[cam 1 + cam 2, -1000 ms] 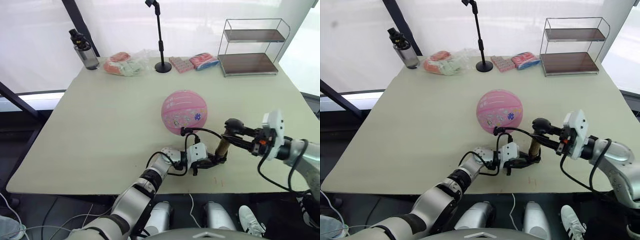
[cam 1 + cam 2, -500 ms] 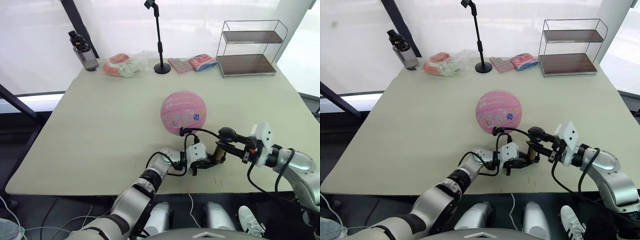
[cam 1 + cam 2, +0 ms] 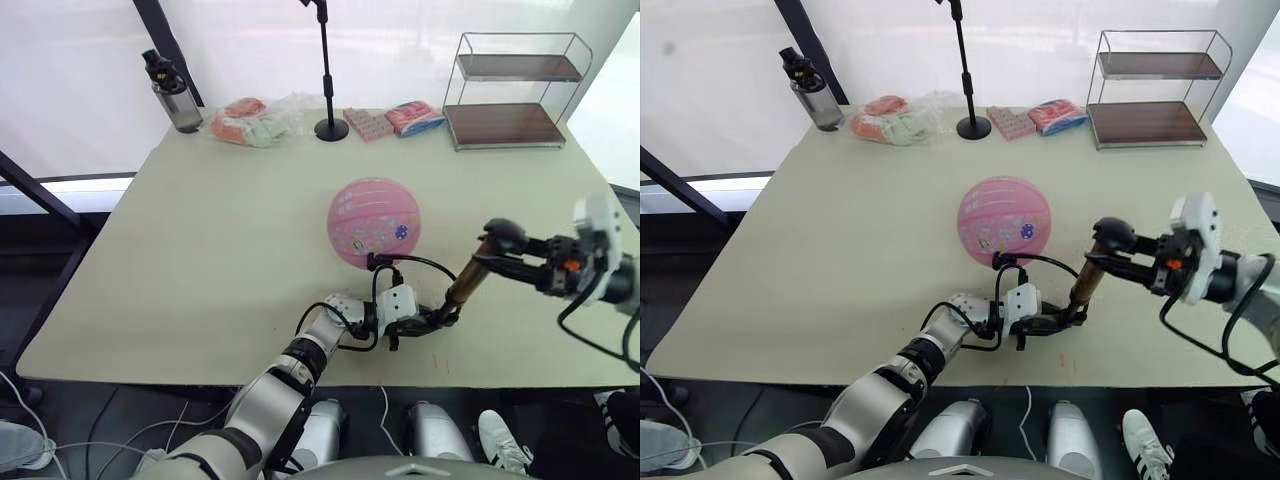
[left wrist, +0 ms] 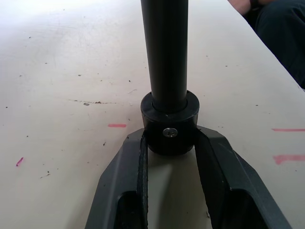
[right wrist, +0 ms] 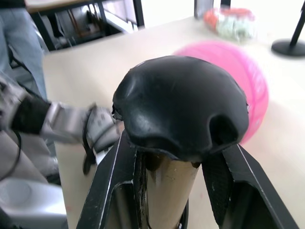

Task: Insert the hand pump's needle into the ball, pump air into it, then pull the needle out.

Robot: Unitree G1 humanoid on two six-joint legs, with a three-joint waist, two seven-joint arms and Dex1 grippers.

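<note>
The pink ball [image 3: 374, 222] rests mid-table. The hand pump [image 3: 465, 283] stands tilted just in front and to the right of it, its gold cylinder leaning right. My left gripper [image 3: 443, 318] lies on the table, shut on the pump's black bottom cap [image 4: 169, 126]. My right gripper [image 3: 497, 257] is shut around the stem just under the black knob handle [image 5: 181, 105]. The black hose [image 3: 410, 262] loops from the pump's base to the ball's lower front. Its end fitting [image 3: 371, 262] sits against the ball, and the needle itself is hidden there.
Along the far edge stand a water bottle [image 3: 172, 95], bagged packets [image 3: 252, 122], a stand's round base [image 3: 327, 129], pink packs [image 3: 412, 117] and a wire shelf [image 3: 515, 90]. The table's near edge [image 3: 330, 382] runs under my left arm. A person's legs [image 5: 19, 28] are beside me at my right.
Half a second ago the knob sat low, close to the left gripper. My right gripper has now drawn it up and to the right, lengthening the pump. The left gripper and ball stayed put.
</note>
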